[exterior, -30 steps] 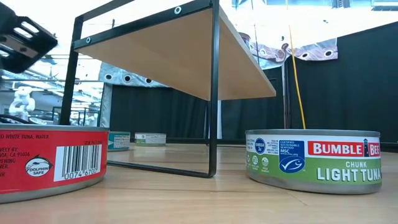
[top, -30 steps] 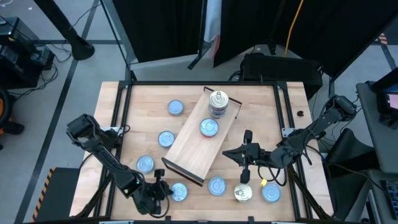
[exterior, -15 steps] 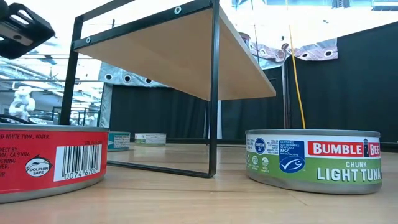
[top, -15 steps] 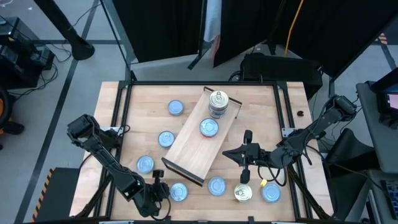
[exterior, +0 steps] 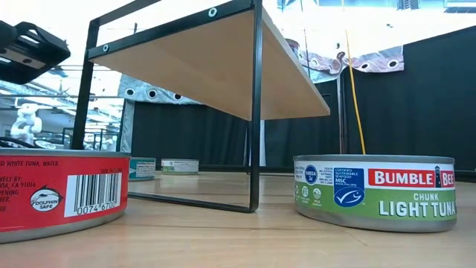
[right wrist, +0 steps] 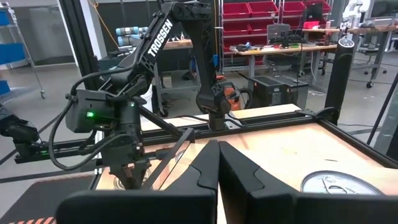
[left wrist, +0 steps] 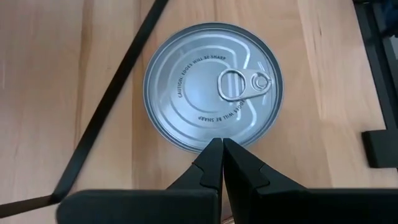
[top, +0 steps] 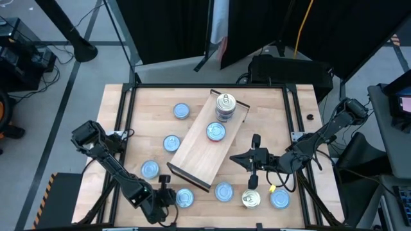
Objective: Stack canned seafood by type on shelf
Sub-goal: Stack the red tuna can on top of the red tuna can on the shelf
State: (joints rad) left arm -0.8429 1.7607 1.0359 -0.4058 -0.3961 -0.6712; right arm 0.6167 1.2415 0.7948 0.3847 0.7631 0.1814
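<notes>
Along the near edge of the bench (top: pixel 270 109): left pincer (top: pixel 166 194) hovering low, fingers pressed together and empty, tips just over the rim of a silver-topped pull-tab tin (left wrist: pixel 213 86), seen from above as the blue-tinted tin (top: pixel 185 197) at near left. To its right, three more tins in a row: one blue-topped (top: pixel 223 191), one cream-topped (top: pixel 251 199), one blue-topped (top: pixel 280 199). Right pincer (top: pixel 253 174) held level high above the bench, beyond the cream one, likewise closed with nothing held.

Farther in: shelf (top: pixel 199 151) lying diagonally across mid-bench, carrying one blue-topped tin (top: pixel 216 131) at its middle and a small stack (top: pixel 224 106) at its far end. Loose tins on the bench left of it: near (top: pixel 149 169), middle (top: pixel 171 143) and far (top: pixel 182 111).

Judged step: lining up for a pick of the near-left tin, stacking barely begun. Next move likely calls for opening the fingers wide enough to straddle the tin, dropping to its sides, then closing before any lift toward the matching pile.
</notes>
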